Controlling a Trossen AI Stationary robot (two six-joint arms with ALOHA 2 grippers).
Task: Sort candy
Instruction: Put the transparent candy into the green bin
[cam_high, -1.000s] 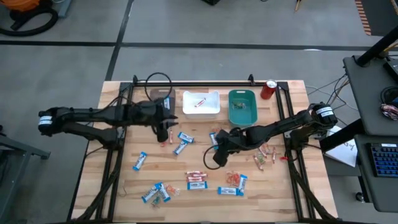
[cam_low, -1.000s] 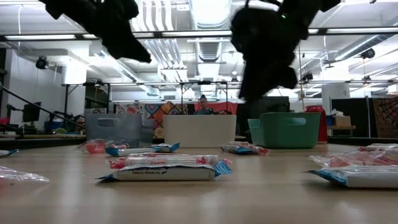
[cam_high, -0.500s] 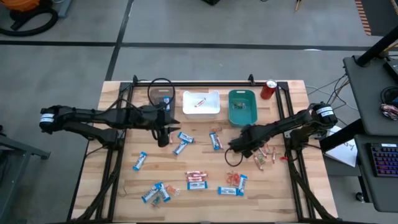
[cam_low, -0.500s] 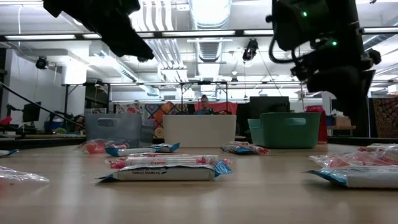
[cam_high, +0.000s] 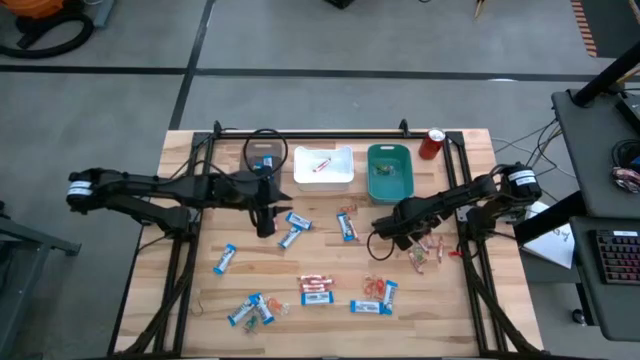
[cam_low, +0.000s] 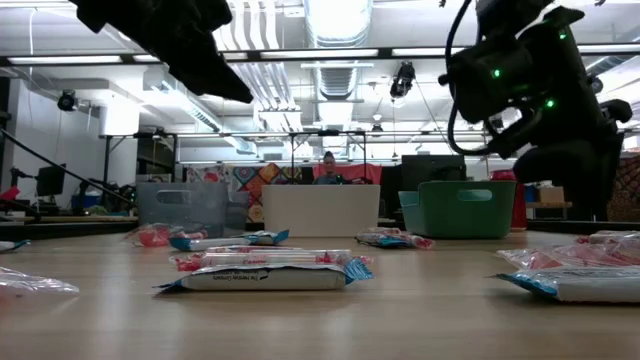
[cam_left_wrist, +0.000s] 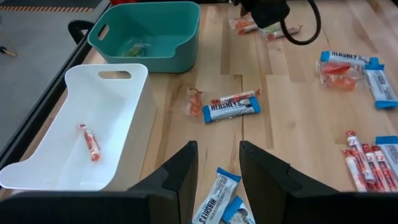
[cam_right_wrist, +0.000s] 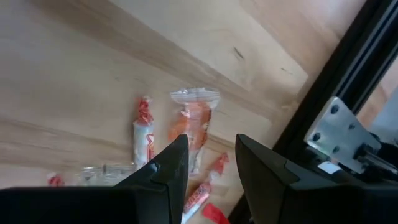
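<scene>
Candy lies scattered over the wooden table (cam_high: 240, 290): blue-and-white bars (cam_high: 293, 228), red-and-white bars (cam_high: 315, 285) and small orange-red pieces (cam_high: 425, 250). My left gripper (cam_high: 265, 226) hangs open left of centre, above blue-and-white bars (cam_left_wrist: 214, 199), with nothing between its fingers (cam_left_wrist: 180, 171). My right gripper (cam_high: 392, 228) points steeply down right of centre, open and empty. In the right wrist view an orange piece in clear wrap (cam_right_wrist: 194, 124) and a red-and-white piece (cam_right_wrist: 143, 134) lie on the wood beyond its fingers (cam_right_wrist: 165, 171).
A grey bin (cam_high: 262, 158), a white bin (cam_high: 322, 167) holding one red-and-white piece (cam_left_wrist: 90, 142) and a teal bin (cam_high: 390, 172) stand along the far edge, with a red can (cam_high: 432, 143) at the far right. Black rails (cam_right_wrist: 348, 81) frame the table.
My right gripper has swung from the table's middle toward its right edge, sinking a little and rolling as it went. It has stayed open. No candy has moved.
</scene>
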